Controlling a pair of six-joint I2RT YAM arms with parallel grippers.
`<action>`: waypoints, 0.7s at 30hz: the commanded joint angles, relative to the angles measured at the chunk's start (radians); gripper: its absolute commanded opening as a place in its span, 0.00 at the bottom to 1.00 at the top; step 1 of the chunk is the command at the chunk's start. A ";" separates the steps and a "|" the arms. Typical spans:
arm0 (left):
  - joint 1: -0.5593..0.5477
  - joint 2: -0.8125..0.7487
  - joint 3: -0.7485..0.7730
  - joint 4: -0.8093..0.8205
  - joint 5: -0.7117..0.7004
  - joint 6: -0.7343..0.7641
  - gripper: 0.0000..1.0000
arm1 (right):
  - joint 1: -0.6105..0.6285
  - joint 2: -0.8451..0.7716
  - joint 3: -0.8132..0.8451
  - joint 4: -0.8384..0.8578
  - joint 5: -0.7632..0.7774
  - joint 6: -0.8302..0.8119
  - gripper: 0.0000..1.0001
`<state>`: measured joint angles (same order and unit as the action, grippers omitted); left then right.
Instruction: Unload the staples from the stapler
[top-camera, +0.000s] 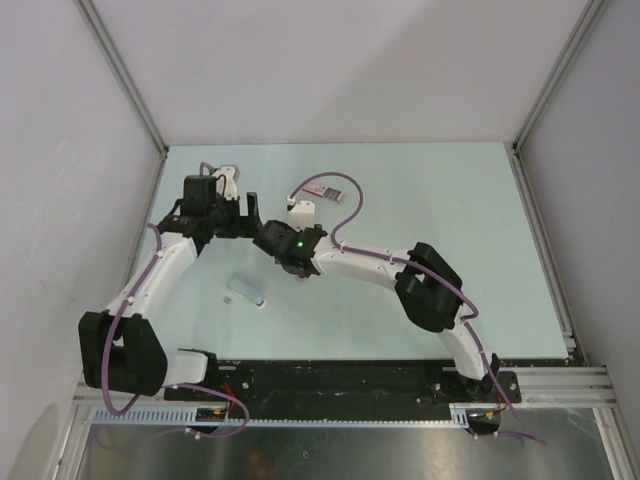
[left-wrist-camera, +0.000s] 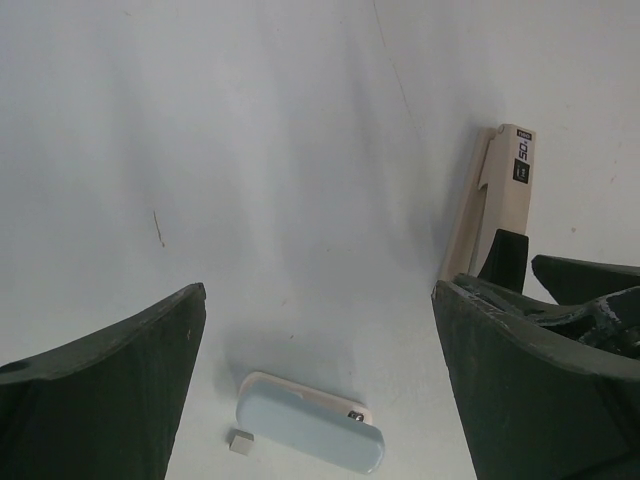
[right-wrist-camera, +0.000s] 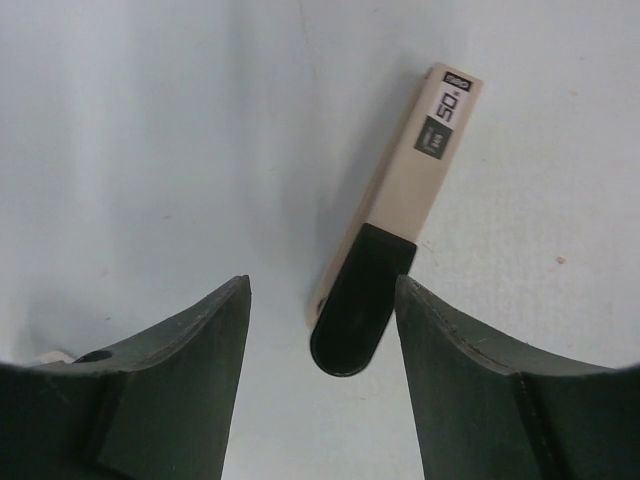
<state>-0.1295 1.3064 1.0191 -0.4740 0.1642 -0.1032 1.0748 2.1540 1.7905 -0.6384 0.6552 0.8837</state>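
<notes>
On the worktop (top-camera: 450, 200), where the two arms meet left of centre, you've got the stapler (right-wrist-camera: 405, 205) lying flat. It has a long cream body with a black rounded end at the near side. The far tip carries a dark label with "50" printed on it.

Right wrist view gives you the stapler close up, with the label readable and bare worktop all around it. Left wrist view shows the same stapler (left-wrist-camera: 500, 195) only at the right edge, seen along its side. It adds a pale blue piece (left-wrist-camera: 310, 430) with a cream underside, lying low in the frame. A small pale block (left-wrist-camera: 240, 442) sits just beside that piece's near left corner. Top view shows the pale blue piece (top-camera: 246, 292) on its own, well apart from both grippers, toward the arm bases. You can't pick the stapler out for sure there among the dark gripper parts.

Left gripper (left-wrist-camera: 320, 290) is spread wide, holding nothing and touching nothing. The stapler lies outside its right finger, and the pale blue piece shows in the gap between its fingers. Right gripper (right-wrist-camera: 322, 282) is about half spread, with its fingers either side of the stapler's black end. You can see a clear gap at the left finger. The right finger is very close to the black end, and you cannot tell if it touches. It isn't clamped on the stapler.
</notes>
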 joint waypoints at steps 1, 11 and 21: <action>0.010 -0.027 -0.012 0.014 -0.002 0.049 1.00 | 0.006 -0.013 0.032 -0.082 0.092 0.059 0.65; 0.042 0.011 -0.004 0.008 -0.008 0.031 1.00 | -0.008 0.012 0.023 -0.096 0.073 0.100 0.66; 0.063 0.024 0.002 0.000 -0.035 0.024 0.99 | -0.039 -0.001 -0.067 0.006 -0.002 0.090 0.63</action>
<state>-0.0784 1.3243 1.0096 -0.4786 0.1585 -0.0963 1.0512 2.1658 1.7641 -0.6930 0.6701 0.9501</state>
